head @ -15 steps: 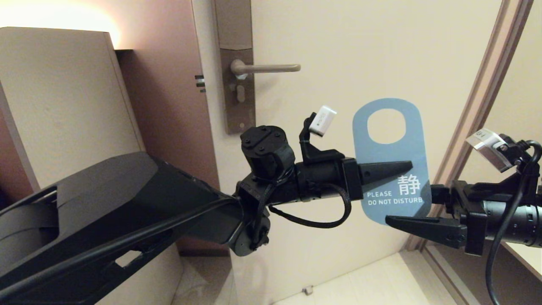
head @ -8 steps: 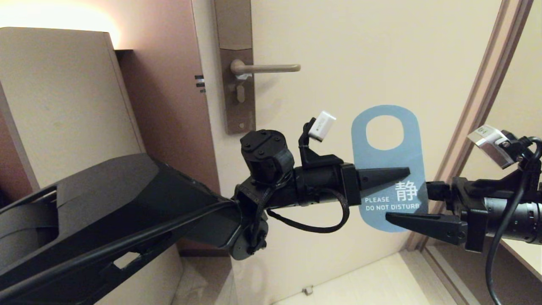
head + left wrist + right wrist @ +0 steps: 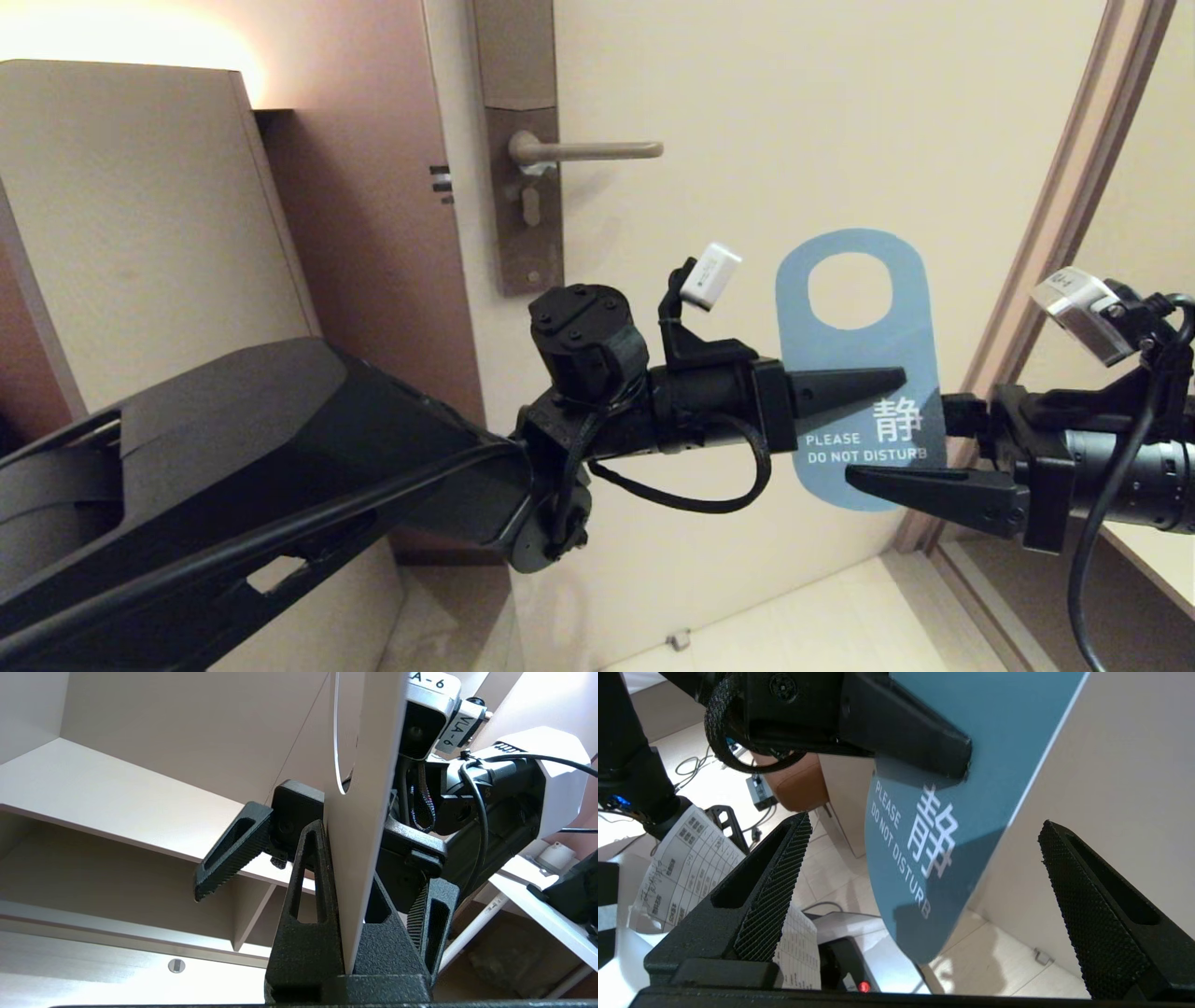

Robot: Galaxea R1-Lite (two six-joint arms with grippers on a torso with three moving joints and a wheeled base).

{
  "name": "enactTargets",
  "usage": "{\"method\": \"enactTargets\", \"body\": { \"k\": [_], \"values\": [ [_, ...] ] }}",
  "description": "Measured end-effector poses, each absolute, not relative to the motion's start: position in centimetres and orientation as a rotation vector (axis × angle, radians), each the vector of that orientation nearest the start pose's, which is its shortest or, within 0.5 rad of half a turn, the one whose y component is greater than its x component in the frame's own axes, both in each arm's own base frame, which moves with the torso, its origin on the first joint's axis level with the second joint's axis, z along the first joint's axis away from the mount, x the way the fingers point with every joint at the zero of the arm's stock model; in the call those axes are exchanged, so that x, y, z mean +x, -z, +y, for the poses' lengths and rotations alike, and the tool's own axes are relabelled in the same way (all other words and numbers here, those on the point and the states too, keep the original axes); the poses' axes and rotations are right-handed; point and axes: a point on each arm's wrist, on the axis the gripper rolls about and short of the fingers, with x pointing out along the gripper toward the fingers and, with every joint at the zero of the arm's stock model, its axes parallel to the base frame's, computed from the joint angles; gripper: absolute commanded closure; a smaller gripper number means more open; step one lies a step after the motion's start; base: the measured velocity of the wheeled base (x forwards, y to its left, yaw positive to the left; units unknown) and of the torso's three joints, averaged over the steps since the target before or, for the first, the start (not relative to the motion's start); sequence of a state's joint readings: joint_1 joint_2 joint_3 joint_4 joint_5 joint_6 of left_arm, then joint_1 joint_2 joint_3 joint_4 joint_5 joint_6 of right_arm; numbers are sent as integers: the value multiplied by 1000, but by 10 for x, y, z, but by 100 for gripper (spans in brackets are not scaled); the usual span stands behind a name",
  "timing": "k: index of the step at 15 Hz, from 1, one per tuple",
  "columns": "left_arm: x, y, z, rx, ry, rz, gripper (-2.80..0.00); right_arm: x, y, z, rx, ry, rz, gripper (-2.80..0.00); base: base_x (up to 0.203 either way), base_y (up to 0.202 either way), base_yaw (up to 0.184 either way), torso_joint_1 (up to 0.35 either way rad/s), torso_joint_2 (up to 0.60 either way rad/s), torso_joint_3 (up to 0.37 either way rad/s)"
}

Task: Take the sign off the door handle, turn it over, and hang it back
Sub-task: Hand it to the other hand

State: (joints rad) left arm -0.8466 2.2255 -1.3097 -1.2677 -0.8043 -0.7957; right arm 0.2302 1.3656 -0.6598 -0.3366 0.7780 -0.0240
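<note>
The left gripper (image 3: 892, 381) clamps the sign (image 3: 859, 373) upright, blue face out; the right gripper (image 3: 864, 448) straddles its lower right edge, jaws wide, well below the door handle (image 3: 588, 149).

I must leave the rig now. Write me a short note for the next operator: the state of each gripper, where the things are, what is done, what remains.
Left gripper: shut on the sign, gripping its middle, held upright in front of the door.
Right gripper: open, its jaws standing on either side of the sign's lower edge, not gripping.
Door handle: bare, up and to the left of the sign.
Done: sign is off the handle.
Left: the blue "DO NOT DISTURB" side faces the head camera, so it looks not yet turned over. Likely next: right gripper closes on the lower edge, left lets go, sign is flipped and hung back on the handle.
</note>
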Motion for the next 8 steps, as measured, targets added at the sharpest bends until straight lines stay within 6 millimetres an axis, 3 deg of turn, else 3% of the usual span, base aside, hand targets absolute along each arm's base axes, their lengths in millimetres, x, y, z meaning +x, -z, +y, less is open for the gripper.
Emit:
{"method": "enactTargets", "body": {
  "k": [8],
  "values": [
    [278,-177,-339,-586,1693,260,0,202,-203,66,80,-1007,362,-280,0,0,0,0,0,0]
  ]
}}
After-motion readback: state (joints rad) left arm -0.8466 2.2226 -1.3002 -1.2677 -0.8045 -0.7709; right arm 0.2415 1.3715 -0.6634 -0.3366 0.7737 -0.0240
